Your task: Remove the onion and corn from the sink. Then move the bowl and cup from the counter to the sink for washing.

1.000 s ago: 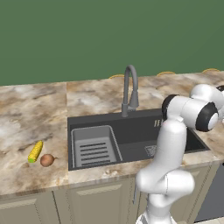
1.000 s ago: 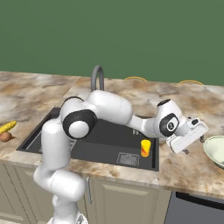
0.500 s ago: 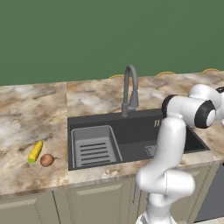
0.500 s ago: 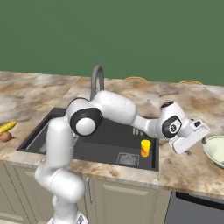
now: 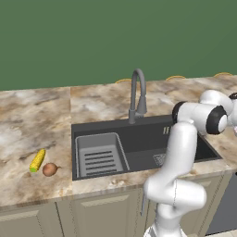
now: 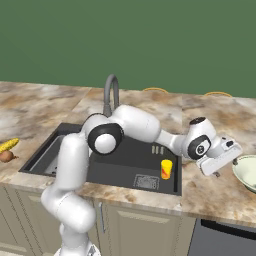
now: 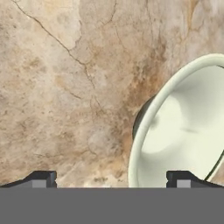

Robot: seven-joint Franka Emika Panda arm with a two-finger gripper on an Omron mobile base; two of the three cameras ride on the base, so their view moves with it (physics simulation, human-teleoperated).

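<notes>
The pale cream-green bowl (image 6: 246, 172) stands on the marbled counter (image 6: 215, 192) right of the sink (image 6: 131, 161). My gripper (image 6: 222, 161) hovers open just left of the bowl, pointing down. In the hand view its fingertips (image 7: 43, 178) stand wide apart over the counter (image 7: 65, 87), and the left rim of the bowl (image 7: 188, 131) runs up just inside the right tip. The yellow cup (image 6: 166, 169) stands upright in the sink near its front right corner. The corn (image 5: 37, 160) and the onion (image 5: 49, 169) lie side by side on the counter (image 5: 28, 120) left of the sink (image 5: 143, 148).
A grey gooseneck faucet (image 5: 138, 95) rises behind the sink, and a ribbed rack insert (image 5: 99, 155) fills its left half. My arm reaches over the sink's right part. Tan cabinet doors (image 6: 145, 225) run below the counter edge.
The arm has crept a little to the right, bringing the open gripper closer to the bowl. Cup, corn and onion stay where they were.
</notes>
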